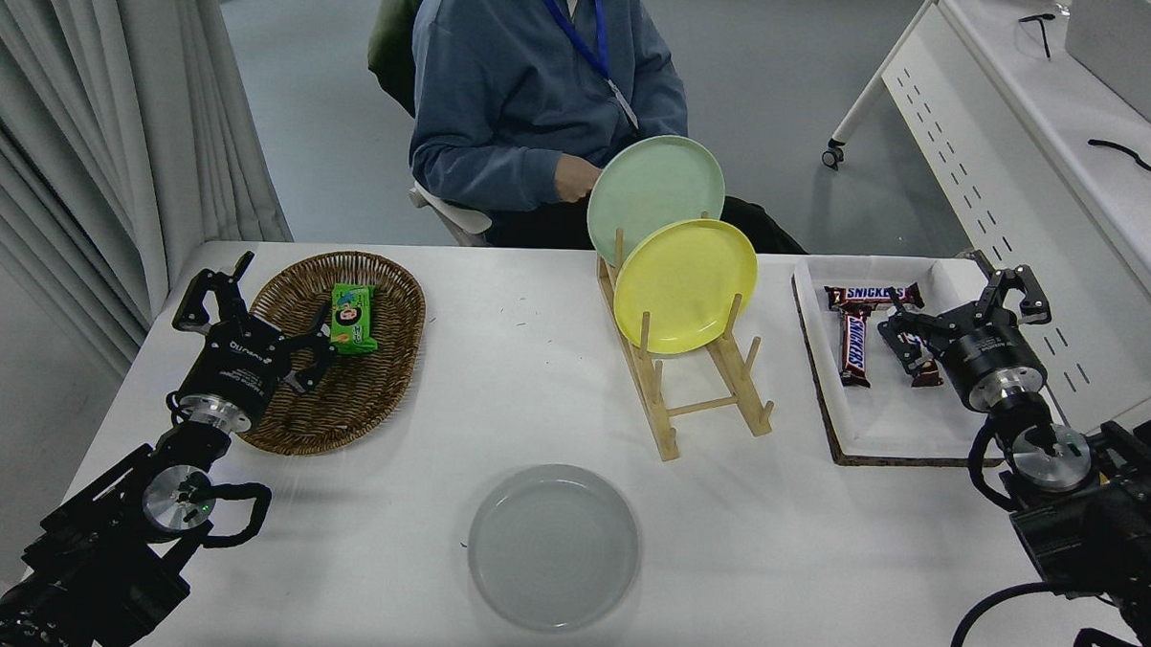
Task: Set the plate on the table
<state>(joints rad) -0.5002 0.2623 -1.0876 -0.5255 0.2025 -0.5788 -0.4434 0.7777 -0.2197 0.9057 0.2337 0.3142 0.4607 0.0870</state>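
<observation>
I see the plate [553,546], round, smooth, light grey with a shallow raised rim, lying flat on the matte white surface [497,378], near of the wooden rack [693,385]. That slatted rack holds a yellow plate [685,285] and a pale green plate [655,185] on edge. Left of the rack, an oval woven basket [295,409] contains a green packet [353,319]. Right of it, a white rectangular tray [893,421] holds chocolate bars [855,345]. My right tool [959,313] hovers over the tray, prongs apart, empty. My left tool [250,312] sits parked at the basket, prongs apart.

Bright, even overhead light, faint soft shadows on the table [535,380], sharp throughout.
</observation>
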